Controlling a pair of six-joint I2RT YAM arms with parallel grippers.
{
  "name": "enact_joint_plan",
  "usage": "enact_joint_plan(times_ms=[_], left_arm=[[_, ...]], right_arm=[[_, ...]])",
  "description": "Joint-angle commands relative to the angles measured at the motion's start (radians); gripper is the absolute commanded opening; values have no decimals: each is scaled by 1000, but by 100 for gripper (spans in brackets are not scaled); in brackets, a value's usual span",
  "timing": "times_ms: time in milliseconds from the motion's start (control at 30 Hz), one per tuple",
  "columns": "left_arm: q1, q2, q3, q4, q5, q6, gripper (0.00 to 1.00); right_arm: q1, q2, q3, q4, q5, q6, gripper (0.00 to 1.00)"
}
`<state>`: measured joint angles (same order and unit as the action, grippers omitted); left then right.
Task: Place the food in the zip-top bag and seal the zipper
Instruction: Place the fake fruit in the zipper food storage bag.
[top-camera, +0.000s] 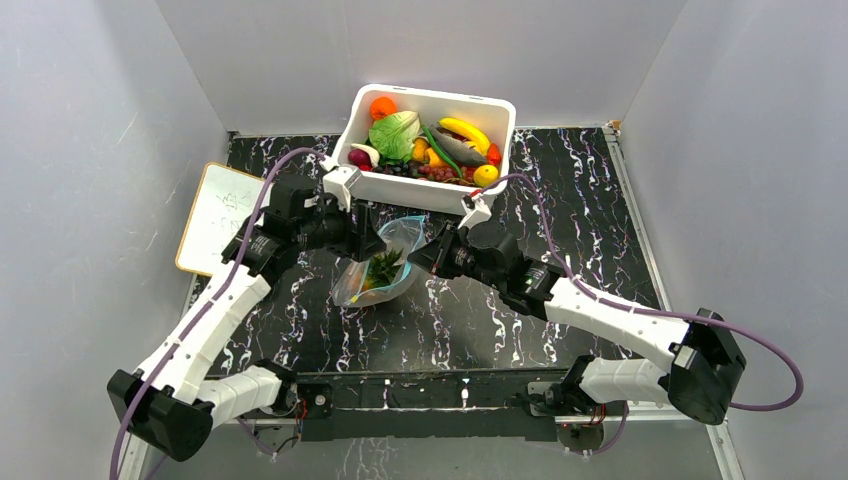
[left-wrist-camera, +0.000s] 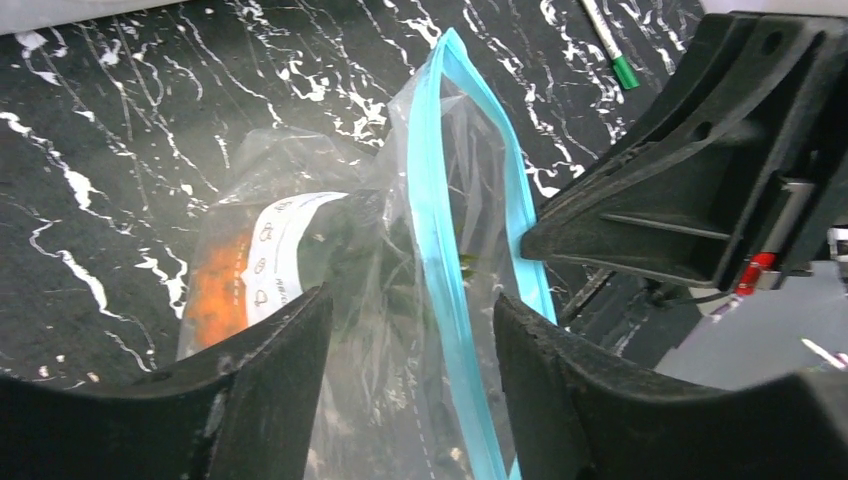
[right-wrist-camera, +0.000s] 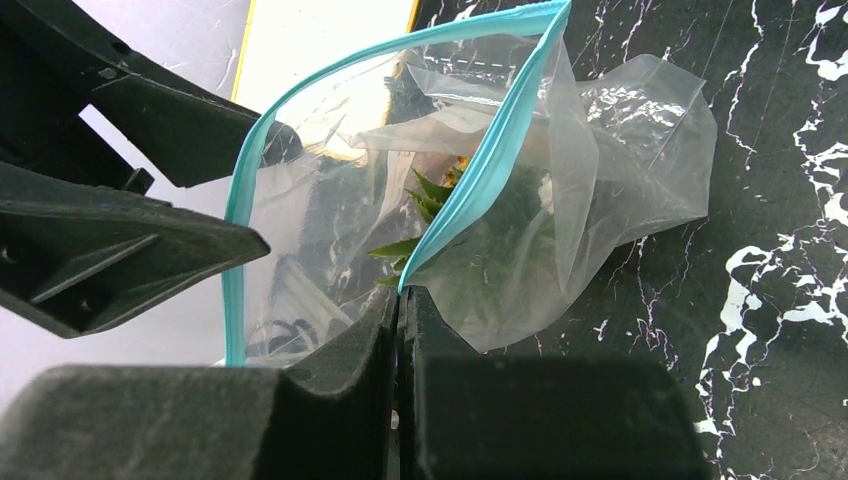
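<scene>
My right gripper (right-wrist-camera: 400, 300) pinches the zipper (right-wrist-camera: 476, 172); left gripper (left-wrist-camera: 410, 305) gapes, empty, the limp, slippery zip-top bag (left-wrist-camera: 300, 160) (light pineapple (left-wrist-camera: 215, 290) inside) between its jaws; I'd grasp the stiffer strip.

The black marbled table (top-camera: 600, 200) bears a white tub (top-camera: 410, 190), a whiteboard (top-camera: 212, 215) and the zip-top bag (top-camera: 400, 235).

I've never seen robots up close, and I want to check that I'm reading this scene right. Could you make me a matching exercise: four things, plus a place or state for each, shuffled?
Things
1. left gripper
2. right gripper
3. pineapple
4. white tub

Places or states
A. behind the bag, full of toy food
B. open, straddling the zipper
C. inside the clear bag
D. shut on the zipper

Pairs: 1-B, 2-D, 3-C, 4-A
</scene>
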<state>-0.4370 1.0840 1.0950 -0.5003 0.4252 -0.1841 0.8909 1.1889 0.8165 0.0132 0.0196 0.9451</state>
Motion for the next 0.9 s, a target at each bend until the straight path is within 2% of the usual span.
enact_joint_plan(times_ms=[0,67,167,200,233,433,533,600,767,867], left_arm=[[-24,-25,-7,31,-121,18,52],[-26,-47,-5,43,-182,19,39],[-26,-74,-3,68,-223,36,9],[-26,-82,-7,84,-229,43,2],[-26,-94,-12,105,-227,51,0],[-26,-178,-56,231,-239,113,0],[-26,-232,-134,307,-194,139,0],[-26,-246,-176,320,-169,136,0],[-26,-251,-237,303,-146,114,0],[-26,-269,-272,312,-119,104,0]], right_arm=[[4,2,23,60,21,-22,0],[4,4,23,49,43,-46,0],[3,1,22,14,108,-79,0],[3,-4,19,12,123,-87,0],[3,-8,16,13,132,-89,0],[2,-13,-37,64,186,-140,0],[2,-3,-94,160,142,-174,0],[2,1,-86,161,122,-205,0],[0,-6,52,-11,115,-414,32],[-21,5,146,-126,88,-561,44]])
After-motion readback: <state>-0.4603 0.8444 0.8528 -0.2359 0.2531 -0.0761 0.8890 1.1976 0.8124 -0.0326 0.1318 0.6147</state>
